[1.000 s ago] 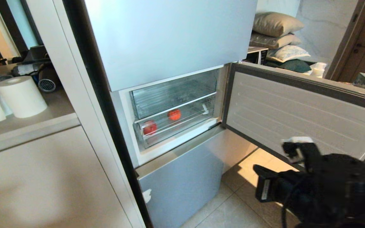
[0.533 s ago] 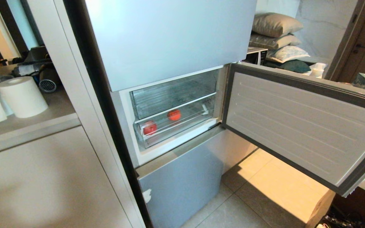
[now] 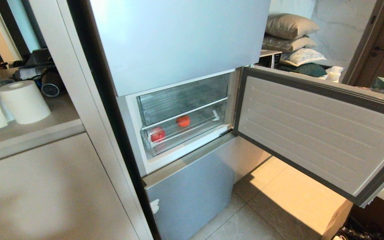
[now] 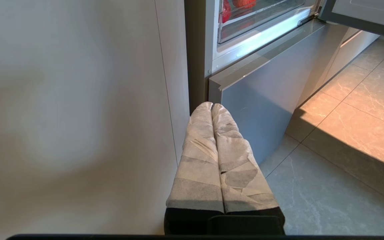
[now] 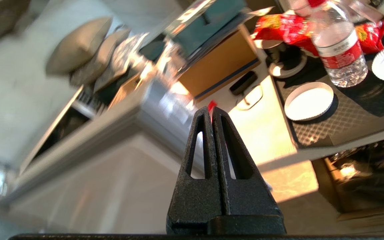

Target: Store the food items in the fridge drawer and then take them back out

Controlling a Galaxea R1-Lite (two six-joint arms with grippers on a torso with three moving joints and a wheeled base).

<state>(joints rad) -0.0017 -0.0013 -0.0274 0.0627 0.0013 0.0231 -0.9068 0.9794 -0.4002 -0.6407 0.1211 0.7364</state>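
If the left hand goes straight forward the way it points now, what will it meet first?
Most likely the grey lower fridge door, near its top corner beside the white side panel. The left hand, shut and empty, points at that edge; depth is unclear, so this is a judgement.

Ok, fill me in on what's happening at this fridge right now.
Nothing is being handled at the moment. The fridge door stands swung open, and two red fruits sit in the clear fridge drawer. Neither arm shows in the head view. The left gripper is shut and empty, low beside the fridge's lower door panel. The right gripper is also shut and empty, pointing toward a cluttered counter with a water bottle.
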